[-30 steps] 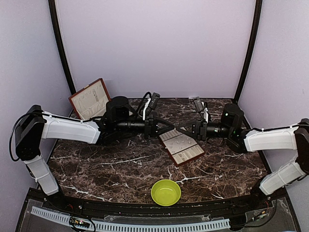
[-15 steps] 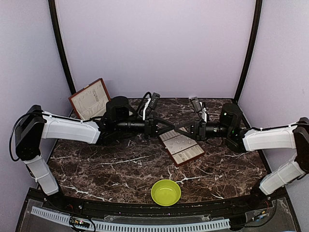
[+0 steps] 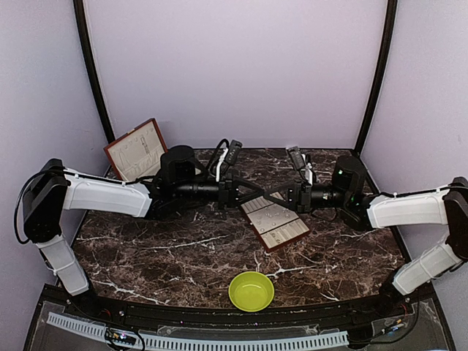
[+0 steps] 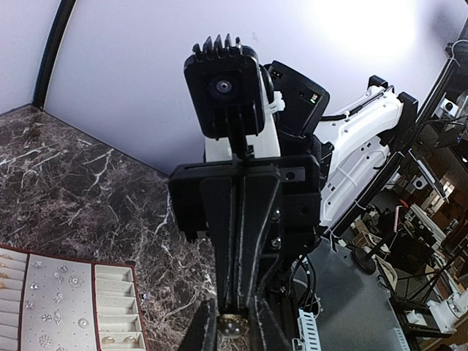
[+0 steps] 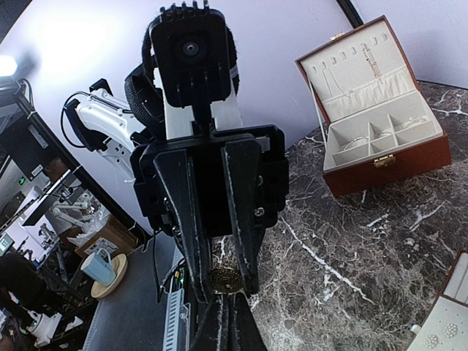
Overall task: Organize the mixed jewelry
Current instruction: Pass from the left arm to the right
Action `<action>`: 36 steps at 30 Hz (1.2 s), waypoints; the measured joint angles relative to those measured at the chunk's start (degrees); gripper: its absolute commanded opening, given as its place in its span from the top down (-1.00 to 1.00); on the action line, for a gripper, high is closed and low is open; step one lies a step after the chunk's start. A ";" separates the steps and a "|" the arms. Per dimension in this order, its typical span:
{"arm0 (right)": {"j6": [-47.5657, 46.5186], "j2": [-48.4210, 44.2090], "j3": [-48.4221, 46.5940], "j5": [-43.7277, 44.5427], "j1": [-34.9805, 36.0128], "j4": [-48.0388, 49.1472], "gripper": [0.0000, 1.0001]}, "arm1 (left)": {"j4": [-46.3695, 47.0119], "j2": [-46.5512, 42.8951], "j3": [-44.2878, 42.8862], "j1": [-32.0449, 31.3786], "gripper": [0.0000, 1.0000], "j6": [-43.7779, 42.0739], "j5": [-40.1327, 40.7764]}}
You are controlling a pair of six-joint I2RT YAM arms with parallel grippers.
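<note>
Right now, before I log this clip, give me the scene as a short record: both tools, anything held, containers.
left tool: shut on a small round gold-brown jewelry piece
right tool: fingers together, tips at that piece; grip unclear
meeting place: over the far end of the flat brown-edged tray with cream padded rows
box: red-brown cream-lined hinged box, open, back left
bowl: lime-green round bowl, near edge, centre

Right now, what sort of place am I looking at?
Probably a robotics lab test cell: lavender walls box in a marble-pattern table carrying the left arm and right arm, and the left wrist view shows workshop clutter beyond.
</note>
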State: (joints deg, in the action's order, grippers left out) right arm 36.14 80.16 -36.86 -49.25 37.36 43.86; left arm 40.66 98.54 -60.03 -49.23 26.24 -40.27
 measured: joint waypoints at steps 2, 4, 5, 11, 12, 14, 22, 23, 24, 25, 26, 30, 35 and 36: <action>0.00 0.00 0.00 0.20 0.00 0.09 1.00 | 0.00 0.00 0.00 0.00 0.71 0.00 0.00; -0.02 0.00 0.00 0.68 0.02 0.20 1.00 | 0.02 0.00 0.00 0.00 0.58 0.00 0.00; -0.02 0.00 0.00 0.81 0.04 0.22 1.00 | 0.07 -0.02 0.00 0.00 0.52 0.00 0.00; -0.07 -0.85 0.37 2.62 0.15 0.63 1.00 | 0.61 -0.02 0.04 0.00 -0.15 0.46 0.07; -0.07 -1.11 0.55 2.91 0.15 0.83 1.00 | 0.61 -0.04 0.11 0.00 -0.19 0.57 0.09; -0.04 -1.62 0.94 3.26 0.15 1.14 1.00 | 0.59 -0.11 0.31 0.00 -0.30 0.52 0.33; -0.02 -3.23 1.68 4.22 0.15 1.42 1.00 | 0.92 -1.70 1.73 0.42 -0.45 0.59 0.94; -0.02 -3.32 1.70 4.24 0.15 1.46 1.00 | 1.03 -1.92 1.86 0.52 -0.45 0.63 0.92; -0.02 -3.39 1.75 4.26 0.15 1.57 1.00 | 1.22 -2.05 2.01 0.63 -0.45 0.76 0.90; -0.02 -3.48 1.90 4.28 0.15 1.64 1.00 | 1.36 -2.12 2.08 0.74 -0.46 0.85 0.87; 0.00 -3.61 2.14 4.28 0.13 1.68 1.00 | 1.44 -2.14 2.16 0.85 -0.46 0.96 0.85; 0.42 -3.67 2.75 4.26 0.02 2.19 1.00 | 1.49 -2.14 2.56 1.25 -0.39 1.03 0.70; 0.63 -3.67 2.82 4.22 0.00 2.86 1.00 | 1.49 -2.14 2.67 1.42 -0.24 1.07 0.35; 0.63 -3.67 2.82 4.20 0.00 2.89 1.00 | 1.46 -2.14 2.67 1.44 -0.22 1.09 0.31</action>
State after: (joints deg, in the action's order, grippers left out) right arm 36.77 76.49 -34.04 -45.06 37.36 46.74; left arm 42.13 96.40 -57.36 -47.79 27.33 -39.97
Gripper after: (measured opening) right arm 0.005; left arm 0.642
